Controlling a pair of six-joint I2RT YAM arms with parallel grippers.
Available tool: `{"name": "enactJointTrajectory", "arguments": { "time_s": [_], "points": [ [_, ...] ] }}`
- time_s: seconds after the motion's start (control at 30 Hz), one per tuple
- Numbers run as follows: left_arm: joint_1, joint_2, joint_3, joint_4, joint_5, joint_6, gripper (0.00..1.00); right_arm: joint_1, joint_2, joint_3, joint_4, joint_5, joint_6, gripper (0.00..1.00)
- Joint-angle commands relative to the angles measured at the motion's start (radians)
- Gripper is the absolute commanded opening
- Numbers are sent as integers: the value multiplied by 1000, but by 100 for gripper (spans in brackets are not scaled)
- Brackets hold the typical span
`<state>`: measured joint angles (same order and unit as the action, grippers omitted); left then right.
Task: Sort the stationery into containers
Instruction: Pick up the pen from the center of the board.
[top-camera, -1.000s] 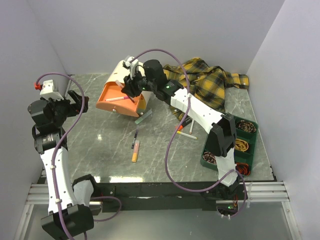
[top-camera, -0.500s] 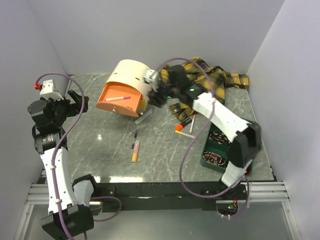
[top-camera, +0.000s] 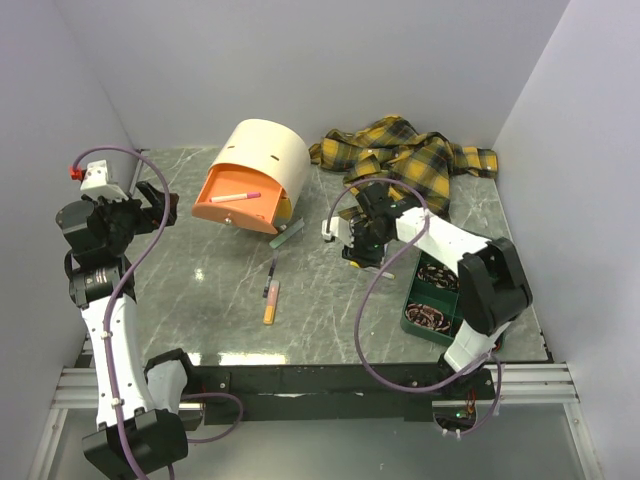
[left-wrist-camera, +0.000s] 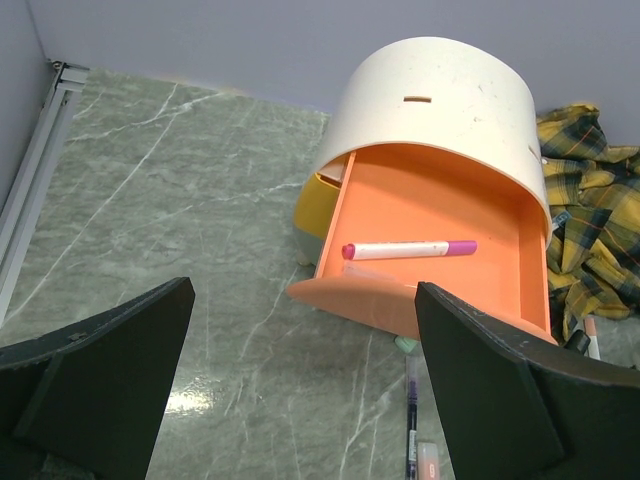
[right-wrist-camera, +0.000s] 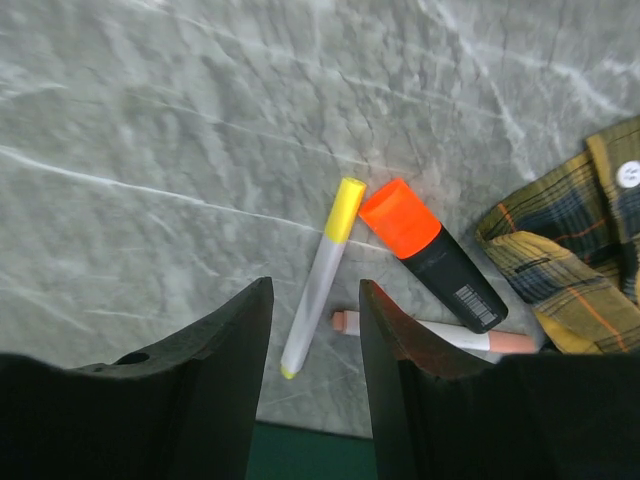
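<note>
Right gripper (right-wrist-camera: 312, 292) hangs with fingers (right-wrist-camera: 225, 380) spread either side of the yellow-capped marker (right-wrist-camera: 320, 270), probably lined up to pinch it for the open orange drawer (left-wrist-camera: 400, 200).

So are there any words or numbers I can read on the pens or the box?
No text can be read anywhere.
Black marker, orange cap: a barcode, digits too small to read.
Plaid shirt: a round white button, no print.
Drawer box: no writing shows.
</note>
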<state>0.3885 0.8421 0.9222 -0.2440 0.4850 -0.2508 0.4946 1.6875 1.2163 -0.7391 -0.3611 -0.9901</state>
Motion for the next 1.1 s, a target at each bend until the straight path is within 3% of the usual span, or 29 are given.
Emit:
{"name": "enactJointTrajectory", "arguments": {
  "time_s": [0.0, 0.7, 0.8, 0.93, 1.07],
  "points": [
    [-4, 0, 33, 19, 17, 22, 99, 1, 43, 14, 38, 82, -8, 47],
    [16, 6, 43, -8, 7, 27, 100, 4, 169, -23, 84, 211, 1, 47],
    [18, 9, 40, 0, 9, 24, 99, 7, 182, -24, 80, 223, 4, 38],
    [16, 12, 43, 0, 12, 25, 99, 12, 167, -31, 49, 202, -2, 10],
    [18, 20, 37, 17, 20, 19, 100, 12, 95, 23, -49, 119, 11, 5]
  ]
}}
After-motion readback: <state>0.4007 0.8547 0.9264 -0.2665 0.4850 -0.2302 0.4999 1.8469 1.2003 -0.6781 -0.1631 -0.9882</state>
